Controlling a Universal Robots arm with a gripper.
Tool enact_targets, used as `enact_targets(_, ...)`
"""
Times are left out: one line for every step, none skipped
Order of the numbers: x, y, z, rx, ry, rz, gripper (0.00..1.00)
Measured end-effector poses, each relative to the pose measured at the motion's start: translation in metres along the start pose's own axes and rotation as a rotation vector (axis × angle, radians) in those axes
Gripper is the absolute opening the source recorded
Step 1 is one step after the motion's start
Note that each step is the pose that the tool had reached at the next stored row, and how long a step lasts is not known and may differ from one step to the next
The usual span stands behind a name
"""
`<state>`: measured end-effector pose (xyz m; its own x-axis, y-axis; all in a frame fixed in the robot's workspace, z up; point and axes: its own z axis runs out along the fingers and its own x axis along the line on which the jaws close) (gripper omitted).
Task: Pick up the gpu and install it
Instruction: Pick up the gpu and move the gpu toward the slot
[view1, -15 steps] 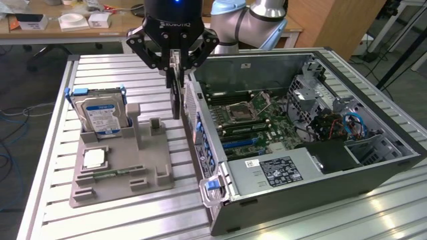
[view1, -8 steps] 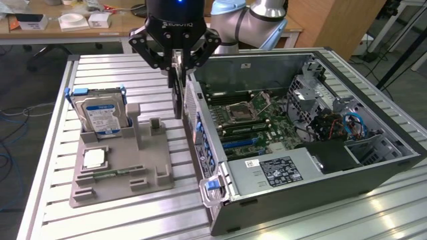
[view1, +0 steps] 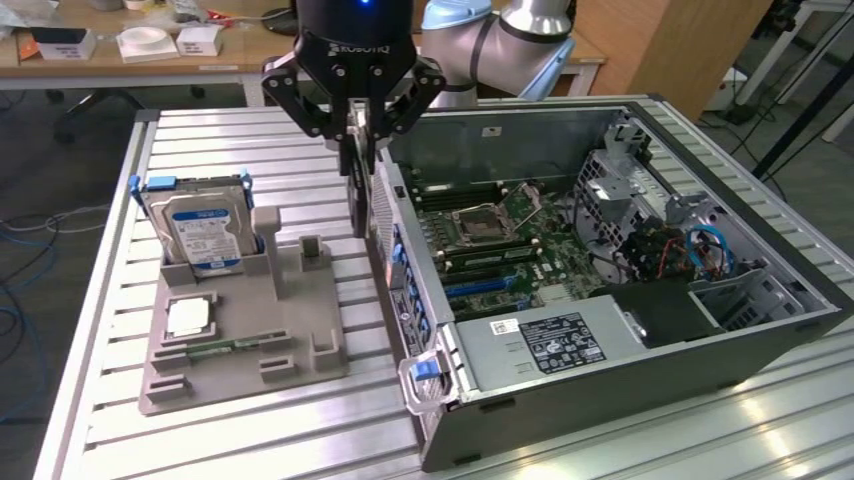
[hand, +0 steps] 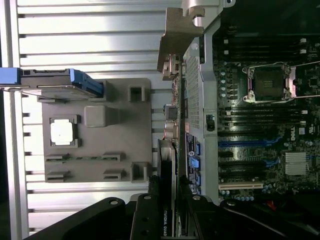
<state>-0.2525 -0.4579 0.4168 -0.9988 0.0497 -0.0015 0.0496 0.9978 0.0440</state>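
Gpu (view1: 358, 195): dark card with silver bracket (hand: 177, 35), hanging edge-down, clamped between the jaws of the gripper (view1: 356, 130), clear of the desk (view1: 267, 440). Location: just beside the open computer case (view1: 641, 330), between its rear wall and the grey fixture (view1: 240, 350) holding a hard drive (view1: 203, 235).

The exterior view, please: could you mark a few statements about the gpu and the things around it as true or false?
1. The gripper holds the gpu, which hangs on edge. True.
2. The hard drive lies flat. False: it stands upright in the gray fixture.
3. The computer case lies open, its motherboard showing. True.
4. The gpu sits in a motherboard slot. False: it hangs in the gripper beside the case's wall.
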Motion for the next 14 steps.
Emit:
enact_targets(-0.0004,0.0,0.0,0.0,0.0,0.0,0.26)
enact_targets(-0.0006,0.0,0.0001,-0.0001,0.0,0.0,0.26)
enact_targets(-0.0009,0.0,0.0001,-0.0001,0.0,0.0,0.26)
enact_targets(-0.0013,0.0001,0.0001,0.0,0.0,0.0,0.26)
enact_targets(-0.0015,0.0001,0.0,0.0,0.0,0.0,0.26)
enact_targets(-0.0017,0.0001,0.0,0.0,0.0,0.0,0.26)
enact_targets(-0.0021,0.0001,0.0001,0.0,0.0,0.0,0.26)
enact_targets(-0.0025,0.0001,0.0001,-0.0001,0.0,0.0,0.26)
enact_targets(-0.0029,0.0002,0.0001,0.0,0.0,0.0,0.26)
enact_targets(-0.0031,0.0002,0.0001,-0.0001,0.0,0.0,0.26)
enact_targets(-0.0035,0.0002,0.0,0.0,0.0,0.0,0.26)
enact_targets(-0.0038,0.0002,0.0001,0.0,0.0,0.0,0.26)
enact_targets(-0.0041,0.0002,0.0001,0.0,0.0,0.0,0.26)
enact_targets(-0.0043,0.0002,0.0001,-0.0001,0.0,0.0,0.26)
